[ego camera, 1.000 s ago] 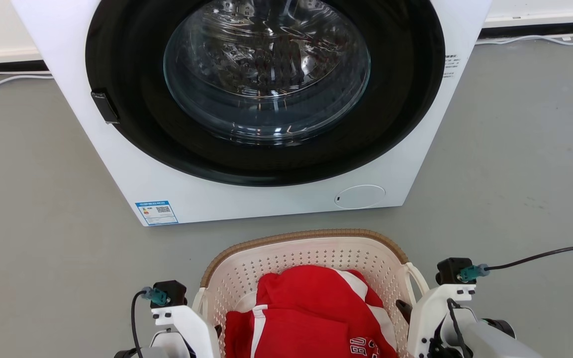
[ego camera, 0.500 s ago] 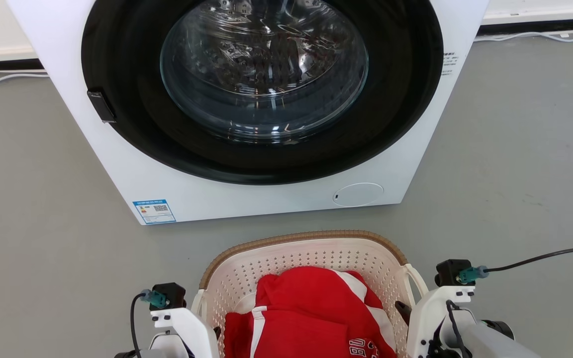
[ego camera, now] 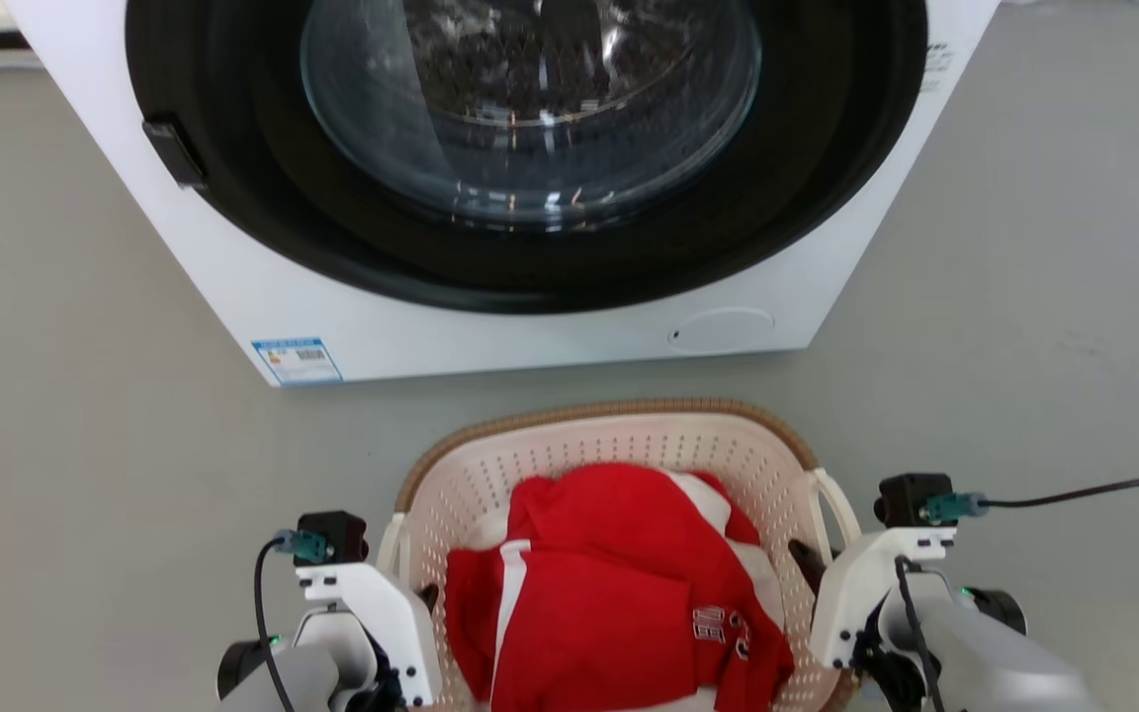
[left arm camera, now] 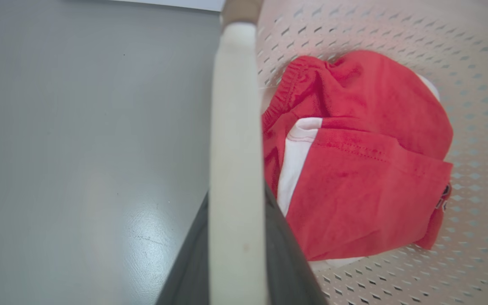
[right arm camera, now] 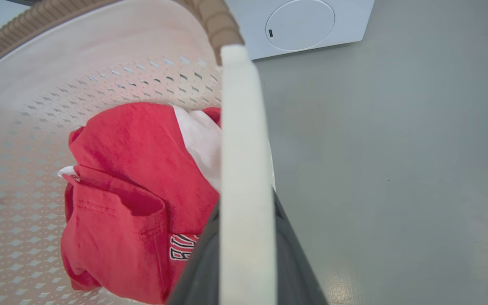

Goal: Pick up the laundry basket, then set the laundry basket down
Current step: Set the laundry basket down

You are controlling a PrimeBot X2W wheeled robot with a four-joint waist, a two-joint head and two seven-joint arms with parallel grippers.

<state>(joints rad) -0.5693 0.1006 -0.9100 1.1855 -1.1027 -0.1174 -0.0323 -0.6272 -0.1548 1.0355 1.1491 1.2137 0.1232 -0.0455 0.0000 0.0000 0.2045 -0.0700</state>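
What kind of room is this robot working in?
Probably a laundry area: a front-loading washing machine stands on a grey floor, with a laundry basket of red clothes before it.

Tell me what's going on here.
The robot has the laundry basket by both loop handles: its left tool is closed on the left handle, its right tool on the right handle. A red and white garment lies inside. The basket is just in front of the washing machine. Whether it is off the grey floor cannot be told.
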